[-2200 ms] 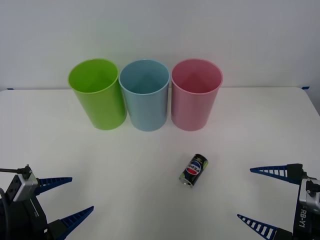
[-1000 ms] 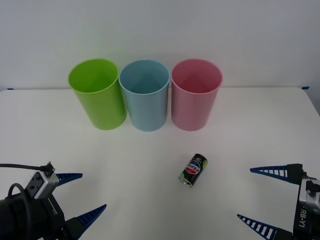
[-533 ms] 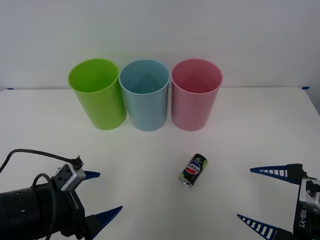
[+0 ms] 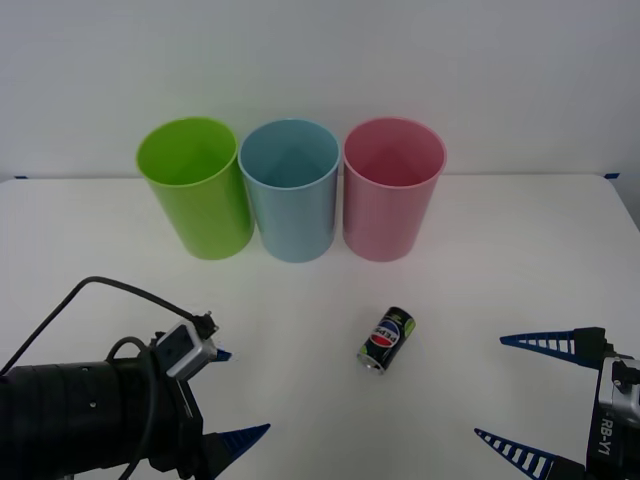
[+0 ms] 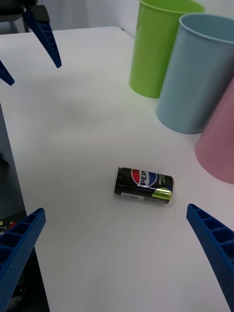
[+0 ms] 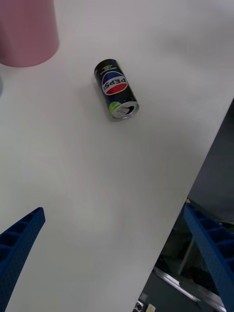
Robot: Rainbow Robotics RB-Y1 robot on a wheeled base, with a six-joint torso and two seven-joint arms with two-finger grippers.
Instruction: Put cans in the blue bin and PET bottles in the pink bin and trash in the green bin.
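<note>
Right of left gripper, well apart: can.

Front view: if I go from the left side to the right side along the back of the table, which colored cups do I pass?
Green bin → blue bin → pink bin, all upright in a row at the back of the table.

Left arm reaches in well above the table's near-left corner, left gripper with its blue fingers spread wide. Right gripper sits parked by the near-right corner, fingers also spread wide, wrist just poking in at the edge.
</note>
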